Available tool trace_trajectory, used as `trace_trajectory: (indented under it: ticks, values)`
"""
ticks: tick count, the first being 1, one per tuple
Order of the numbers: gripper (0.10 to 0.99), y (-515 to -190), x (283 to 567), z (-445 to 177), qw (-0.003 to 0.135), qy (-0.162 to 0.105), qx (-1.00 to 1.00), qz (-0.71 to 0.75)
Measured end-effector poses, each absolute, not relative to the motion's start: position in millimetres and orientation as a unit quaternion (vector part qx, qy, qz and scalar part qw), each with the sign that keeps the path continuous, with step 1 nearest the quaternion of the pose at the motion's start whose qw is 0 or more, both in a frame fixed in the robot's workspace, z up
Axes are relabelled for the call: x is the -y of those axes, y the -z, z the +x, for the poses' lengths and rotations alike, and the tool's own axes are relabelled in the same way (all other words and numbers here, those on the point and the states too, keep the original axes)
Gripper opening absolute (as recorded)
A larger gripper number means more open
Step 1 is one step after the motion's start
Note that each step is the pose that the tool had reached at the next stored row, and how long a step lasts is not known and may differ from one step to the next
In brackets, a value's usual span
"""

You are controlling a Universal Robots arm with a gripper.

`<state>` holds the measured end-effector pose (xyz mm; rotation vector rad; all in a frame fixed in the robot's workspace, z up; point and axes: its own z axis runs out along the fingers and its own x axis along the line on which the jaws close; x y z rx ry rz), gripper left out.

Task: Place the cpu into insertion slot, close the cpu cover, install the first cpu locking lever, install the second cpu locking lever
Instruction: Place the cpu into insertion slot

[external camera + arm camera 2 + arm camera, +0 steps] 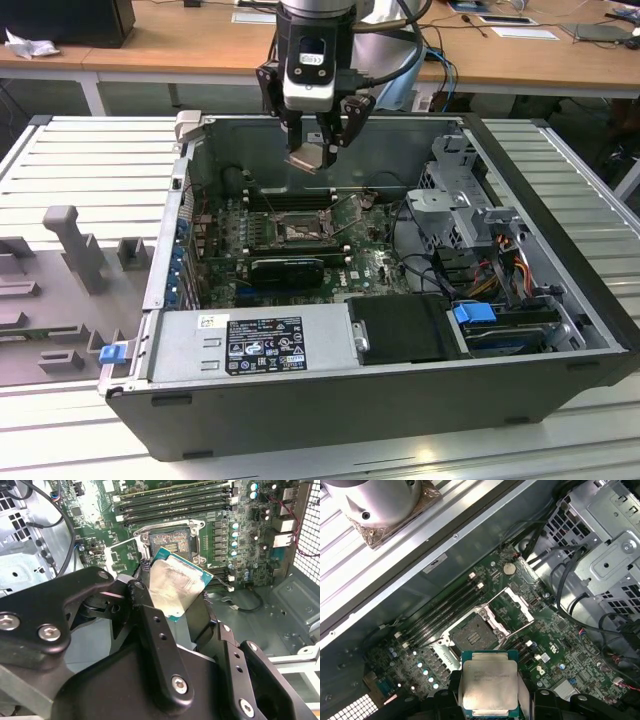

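My fingers (150, 625) run off the edge of both wrist views. In the first wrist view their tips are tucked behind the cpu (489, 684), so I cannot see where pad meets chip. The contact field of the slot (476, 630) is too fine to read. I cannot sort the thin locking levers around it from the clutter of the board (560, 630). In the exterior view the slot (298, 230) is small and dim, deep in the case (350, 415).

My claw (180, 617) is pinching the cpu by two opposite edges, its pale metal face turned toward both wrist cameras. The chip hangs in the air well above the board, touching nothing but me. In the first wrist view the slot lies bare just past the chip's far edge, with the cover (522, 602) swung open beside it. In the second wrist view the cpu (176, 587) overlaps the near rim of the slot (170, 542).

In the exterior view my arm comes down from above with the wrist pointing at the board. The claw (320, 145) hangs over the far side of the open case, and the cpu (312, 158) sits tilted between my fingertips.
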<state>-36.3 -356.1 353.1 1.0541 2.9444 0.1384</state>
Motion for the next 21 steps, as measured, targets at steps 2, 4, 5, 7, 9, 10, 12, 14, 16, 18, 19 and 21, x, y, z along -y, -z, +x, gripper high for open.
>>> trace_trajectory:
  ticks: [2, 4, 5, 7, 9, 10, 12, 14, 16, 18, 19, 21]
  values:
    - [0.529, -353.0, 356.1, -36.3, 0.006, -0.044, -0.940, 0.338]
    - [0.529, -352.9, 356.1, -36.3, 0.006, -0.044, -0.940, 0.340]
    - [0.529, -352.7, 356.1, -36.3, 0.006, -0.044, -0.939, 0.341]
    - [0.529, -352.6, 356.1, -36.3, 0.006, -0.044, -0.939, 0.342]
    - [0.529, -352.3, 356.1, -36.4, 0.006, -0.044, -0.937, 0.345]
    - [0.529, -352.3, 356.1, -36.3, 0.006, -0.044, -0.937, 0.346]
    - [0.529, -352.1, 356.1, -36.3, 0.006, -0.044, -0.936, 0.348]
    - [0.529, -352.0, 356.1, -36.3, 0.006, -0.044, -0.936, 0.350]
    - [0.529, -351.8, 356.1, -36.3, 0.006, -0.044, -0.935, 0.353]
    - [0.529, -351.6, 356.1, -36.3, 0.007, -0.044, -0.933, 0.356]
    - [0.529, -351.5, 356.1, -36.3, 0.007, -0.044, -0.933, 0.358]
    - [0.529, -351.4, 356.1, -36.3, 0.007, -0.044, -0.932, 0.360]
